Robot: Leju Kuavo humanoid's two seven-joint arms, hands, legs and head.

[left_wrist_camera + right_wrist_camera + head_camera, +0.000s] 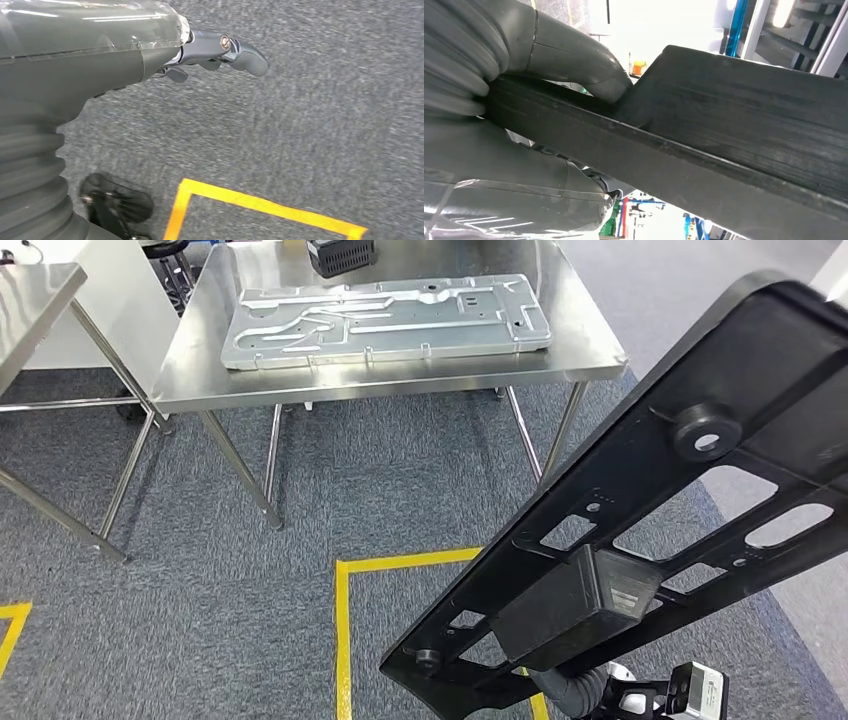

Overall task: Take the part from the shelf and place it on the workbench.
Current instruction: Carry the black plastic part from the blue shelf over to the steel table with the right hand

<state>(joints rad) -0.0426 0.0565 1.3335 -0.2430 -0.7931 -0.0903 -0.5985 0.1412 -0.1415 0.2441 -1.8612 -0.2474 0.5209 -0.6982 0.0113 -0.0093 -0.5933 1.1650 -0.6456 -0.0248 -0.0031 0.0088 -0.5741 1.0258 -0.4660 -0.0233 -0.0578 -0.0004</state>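
Observation:
A long black plastic part (640,475) with cut-outs and a boxy block on it slants across the lower right of the head view, held up over the carpet. My right hand (524,165) grips it, thumb (574,55) over one face and palm under the other, with the part (734,115) running away from the wrist. The steel workbench (300,382) stands ahead, some way beyond the part. My left hand (220,52) hangs over the grey carpet with its fingers apart and nothing in them.
A large silver metal plate (385,320) lies on the workbench, with a black box (340,255) behind it. A second steel table (30,300) stands at the far left. Yellow tape (345,640) marks a square on the carpet (250,620) in front of me.

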